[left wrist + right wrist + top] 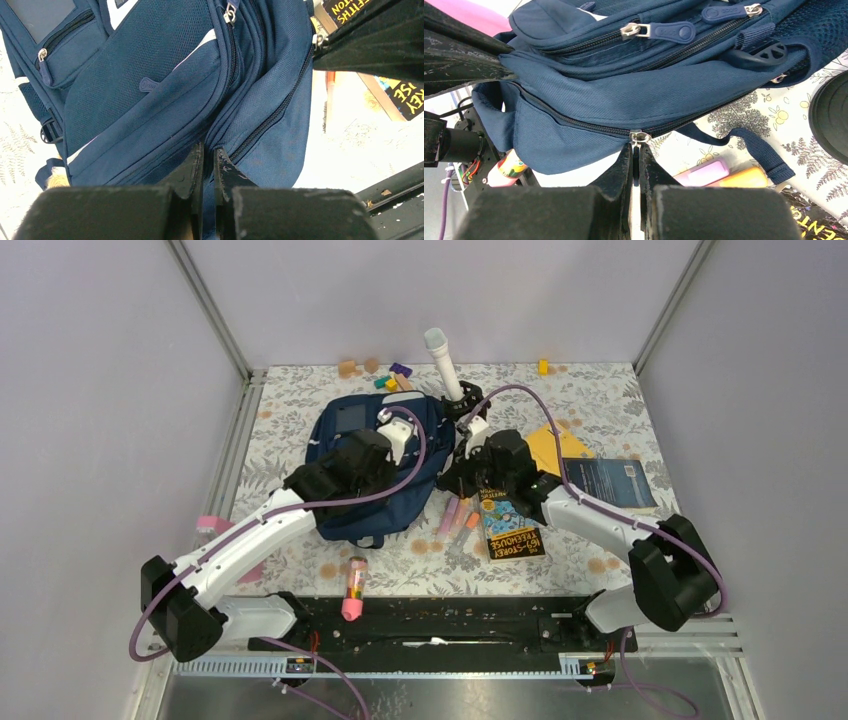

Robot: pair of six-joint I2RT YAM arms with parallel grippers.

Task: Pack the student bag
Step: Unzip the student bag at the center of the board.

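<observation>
Two small grips carry all the risk now. If the right gripper [636,152] pulls along the zipper, the little metal zipper pull [640,137] may slip out from between its tips, because only its end seems to be caught. If the left gripper [208,156] loses its fold of cloth, I think the whole student bag [395,510] would slide over the table [600,390] with the pull, and the zipper would not move. The sliding bag could also push the markers [455,515] and the book [512,525] that lie just beside it. The bag is on the left part of the table, partly held up by the grippers. The right gripper is closed on the zipper pull, jaws almost touching. The left gripper is closed as well, narrow, pinching a fold of the bag's navy cloth beside a zipper
</observation>
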